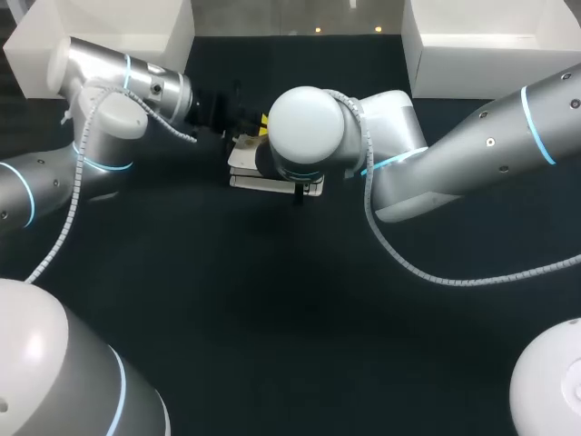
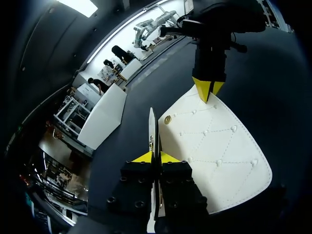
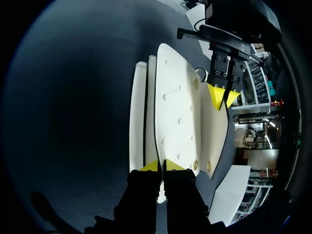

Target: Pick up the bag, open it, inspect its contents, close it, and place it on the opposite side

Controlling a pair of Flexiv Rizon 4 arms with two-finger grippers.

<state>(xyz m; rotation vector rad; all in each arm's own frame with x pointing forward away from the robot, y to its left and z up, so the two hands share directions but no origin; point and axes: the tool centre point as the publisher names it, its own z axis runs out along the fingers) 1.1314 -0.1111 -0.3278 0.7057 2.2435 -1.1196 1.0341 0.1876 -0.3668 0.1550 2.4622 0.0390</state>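
Observation:
A white quilted bag lies at the table's back middle, mostly hidden under my right arm's wrist in the head view. My left gripper is shut on a thin white edge of the bag, seen edge-on between its yellow tips. The quilted flap spreads out beside it. My right gripper pinches the flap's far tip. In the right wrist view my right gripper is shut on the flap, with the left gripper ahead on a smooth white panel.
A white box stands at the back left and another white box at the back right. The dark tabletop stretches in front of the bag. The two arms meet over the bag from opposite sides.

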